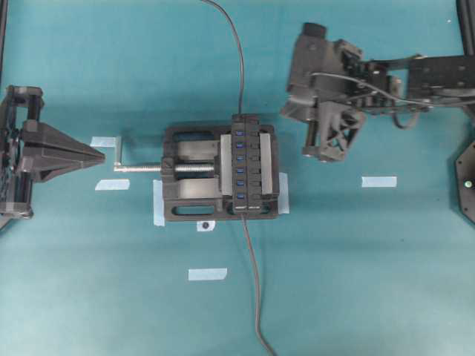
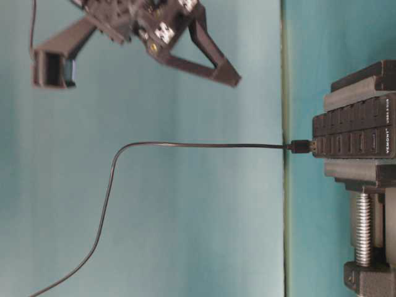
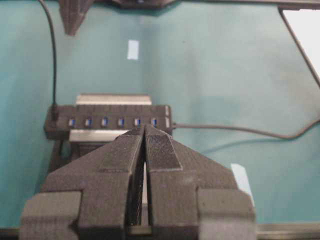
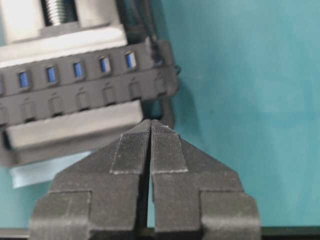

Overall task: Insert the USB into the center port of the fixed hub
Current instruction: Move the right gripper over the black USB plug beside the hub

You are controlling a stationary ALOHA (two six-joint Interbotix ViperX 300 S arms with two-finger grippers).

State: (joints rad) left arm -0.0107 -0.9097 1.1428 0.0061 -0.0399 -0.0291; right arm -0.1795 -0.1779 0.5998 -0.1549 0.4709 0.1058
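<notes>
Resting at the left edge of the overhead frame, the left gripper (image 1: pixel 96 155) has its jaws pressed together, gripping nothing. At frame center a black vise (image 1: pixel 189 180) with a silver screw (image 1: pixel 141 168) clamps the fixed hub (image 1: pixel 248 165), its blue slots running top to bottom; the center port (image 1: pixel 240 164) appears unoccupied. Cables leave both hub ends; which ends in the USB cannot be told. At upper right, the right gripper (image 1: pixel 306 151) hangs, jaws together and empty.
</notes>
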